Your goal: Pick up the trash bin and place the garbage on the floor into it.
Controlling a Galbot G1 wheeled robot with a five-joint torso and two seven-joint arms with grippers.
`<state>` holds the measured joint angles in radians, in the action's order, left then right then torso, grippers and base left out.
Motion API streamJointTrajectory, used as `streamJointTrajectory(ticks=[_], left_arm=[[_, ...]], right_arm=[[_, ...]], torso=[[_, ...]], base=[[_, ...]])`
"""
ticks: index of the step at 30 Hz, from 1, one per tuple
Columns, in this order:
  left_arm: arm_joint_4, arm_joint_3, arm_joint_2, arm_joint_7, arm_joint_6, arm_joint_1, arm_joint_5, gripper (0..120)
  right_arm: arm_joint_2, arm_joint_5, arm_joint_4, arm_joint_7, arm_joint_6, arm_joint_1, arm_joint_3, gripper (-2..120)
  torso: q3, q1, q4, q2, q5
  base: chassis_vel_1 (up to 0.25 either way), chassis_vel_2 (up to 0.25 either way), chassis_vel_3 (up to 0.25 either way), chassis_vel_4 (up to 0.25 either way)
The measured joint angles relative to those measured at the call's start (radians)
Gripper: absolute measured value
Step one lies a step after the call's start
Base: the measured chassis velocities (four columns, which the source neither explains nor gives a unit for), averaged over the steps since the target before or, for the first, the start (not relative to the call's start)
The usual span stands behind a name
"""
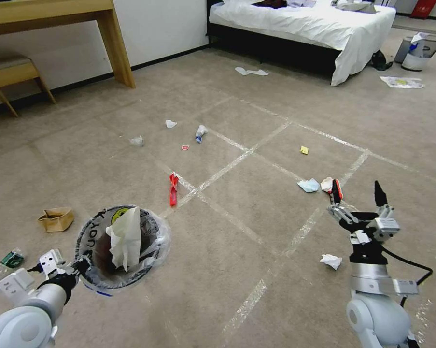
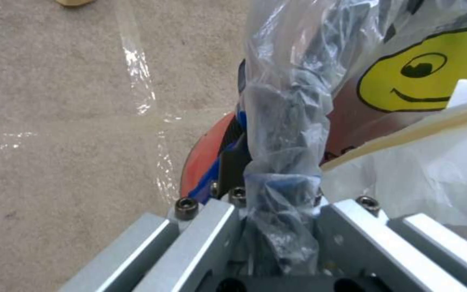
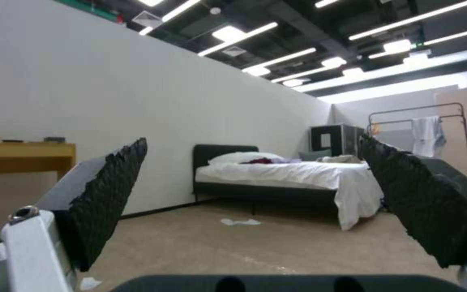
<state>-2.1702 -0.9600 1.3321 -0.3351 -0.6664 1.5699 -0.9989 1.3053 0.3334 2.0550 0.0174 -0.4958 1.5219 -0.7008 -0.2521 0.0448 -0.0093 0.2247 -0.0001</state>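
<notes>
The left gripper [image 1: 80,265] clamps the black rim of the small red plastic-lined trash bin [image 1: 119,246], light but slippery there, while the spread-fingered right gripper [image 1: 358,193] hovers above a soft, crushable crumpled white tissue [image 1: 330,261] on the floor [image 1: 237,227].

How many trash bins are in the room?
2. The trash bin is held by the left hand at its rim, low on the robot's left. A grey bin stands on the floor far right of the bed. Others may be hidden.

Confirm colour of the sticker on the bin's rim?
Yellow with a black smiley face; the sticker shows best in the left wrist view.
</notes>
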Motion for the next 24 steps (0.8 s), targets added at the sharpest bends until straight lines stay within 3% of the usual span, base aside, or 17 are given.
streamJointTrajectory(ticks=[24], left_arm=[[-0.013, 0.002, 0.040, 0.007, 0.007, 0.000, 0.027, 0]], right_arm=[[-0.046, 0.095, -0.089, -0.003, -0.007, -0.038, -0.085, 100]], torso=[[0.000, 0.000, 0.0001, 0.000, 0.0000]], base=[[0.000, 0.000, 0.000, 0.000]])
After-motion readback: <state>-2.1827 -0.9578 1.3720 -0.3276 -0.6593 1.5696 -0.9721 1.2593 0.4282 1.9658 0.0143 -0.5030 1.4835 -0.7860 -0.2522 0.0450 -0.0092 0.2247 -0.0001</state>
